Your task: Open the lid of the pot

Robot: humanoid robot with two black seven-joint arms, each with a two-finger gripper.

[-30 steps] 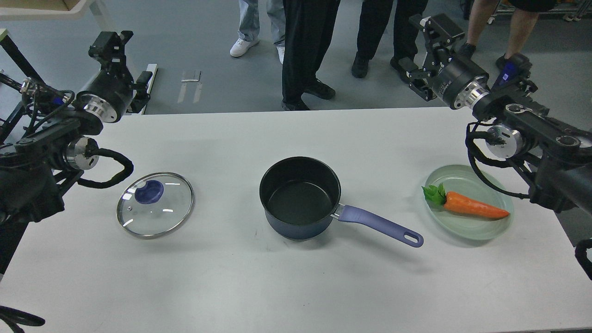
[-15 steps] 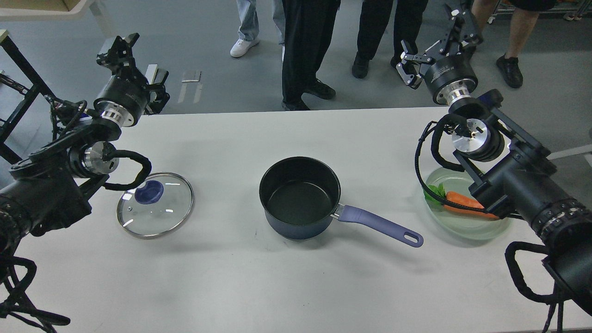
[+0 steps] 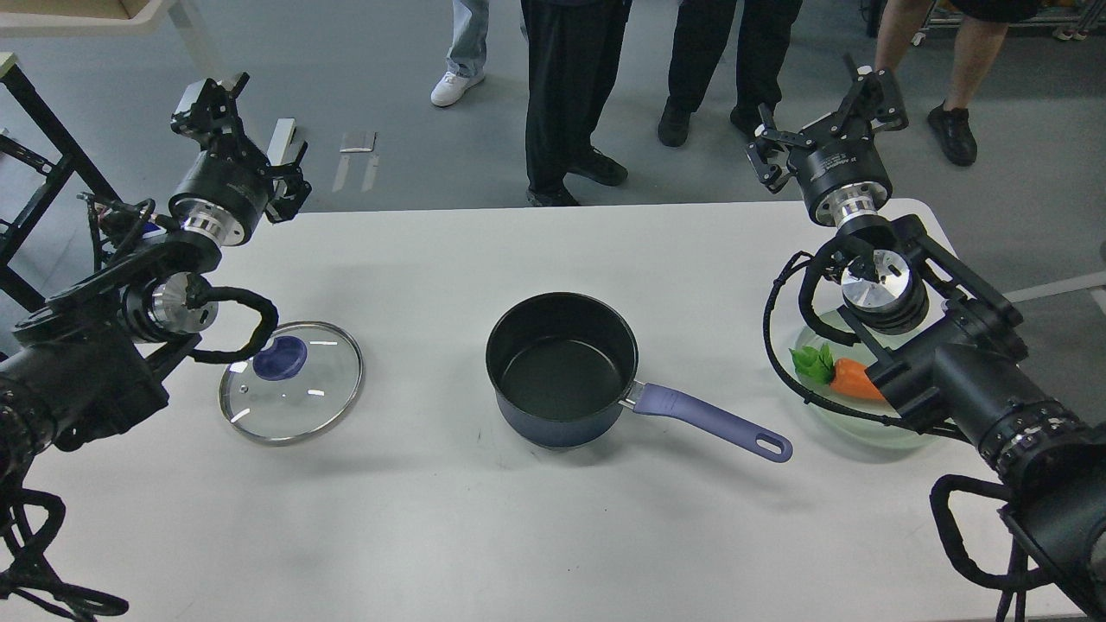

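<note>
My left gripper (image 3: 238,117) has drawn back a little past the counter's far-left corner, fingers spread and empty. The lid (image 3: 291,382) lies flat near the left edge, well apart from the uncovered pot (image 3: 562,370) at mid-counter (so the job looks done). My right gripper (image 3: 828,117), wide open and empty, has settled beyond the far-right corner; that arm hides most of the carrot (image 3: 854,378).

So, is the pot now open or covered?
Open: the pot shows its empty inside, and the glass lid lies on the table beside it.
</note>
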